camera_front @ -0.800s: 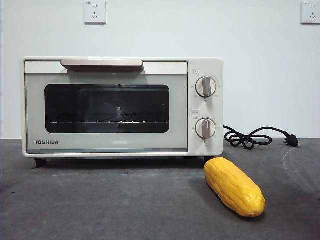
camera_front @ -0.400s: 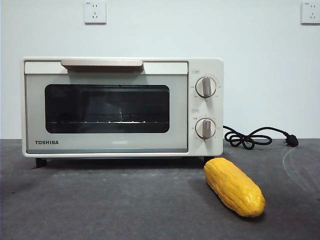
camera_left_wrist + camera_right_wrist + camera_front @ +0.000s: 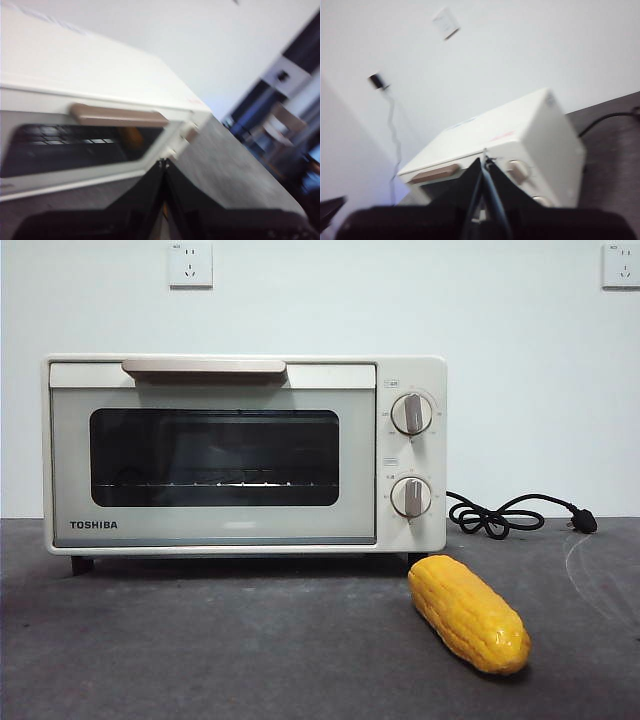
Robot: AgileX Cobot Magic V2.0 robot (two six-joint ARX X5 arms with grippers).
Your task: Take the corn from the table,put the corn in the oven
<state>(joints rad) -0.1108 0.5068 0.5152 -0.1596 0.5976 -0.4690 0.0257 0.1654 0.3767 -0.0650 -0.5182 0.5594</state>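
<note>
The yellow-orange corn (image 3: 469, 613) lies on the dark grey table (image 3: 250, 650), in front of the oven's right corner. The cream TOSHIBA oven (image 3: 245, 453) stands behind it with its door closed and its bar handle (image 3: 203, 367) on top. Neither arm shows in the front view. My left gripper (image 3: 164, 165) hangs shut above the table, facing the oven (image 3: 90, 100) and its handle (image 3: 119, 116). The right gripper (image 3: 485, 160) is also shut, high up, pointing about level toward the oven (image 3: 520, 145). Only the right wrist view hides the corn.
A black cord (image 3: 510, 513) with its plug lies coiled on the table right of the oven. Two round knobs (image 3: 411, 413) sit on the oven's right panel. A white wall with two sockets (image 3: 190, 264) stands behind.
</note>
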